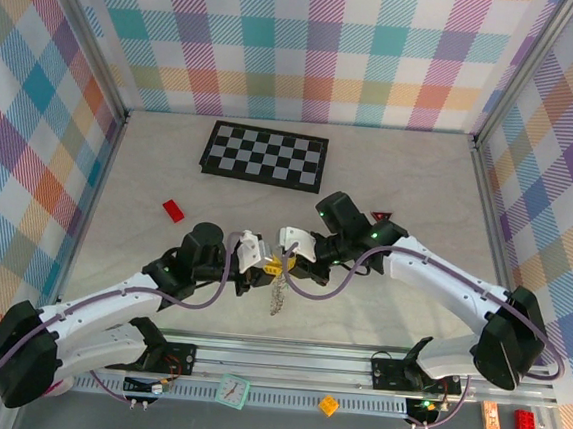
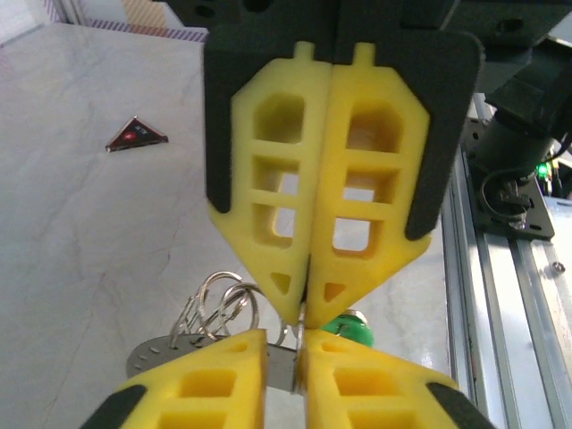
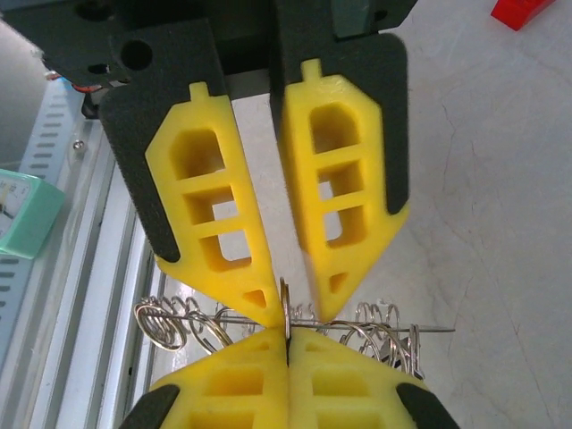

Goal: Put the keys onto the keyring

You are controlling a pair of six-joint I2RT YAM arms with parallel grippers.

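Just below centre of the top view, both arms meet over the flat grey metal keyring, lifted off the table. Right gripper pinches its rim and left gripper is closing on it, probably steadying it so the green-headed silver key can thread on.

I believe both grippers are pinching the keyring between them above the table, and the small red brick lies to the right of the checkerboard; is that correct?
No. Only the right gripper pinches the keyring, the left gripper is still closing on it, and the red brick lies to the left of the checkerboard, nearer the arms. The top external view shows this.
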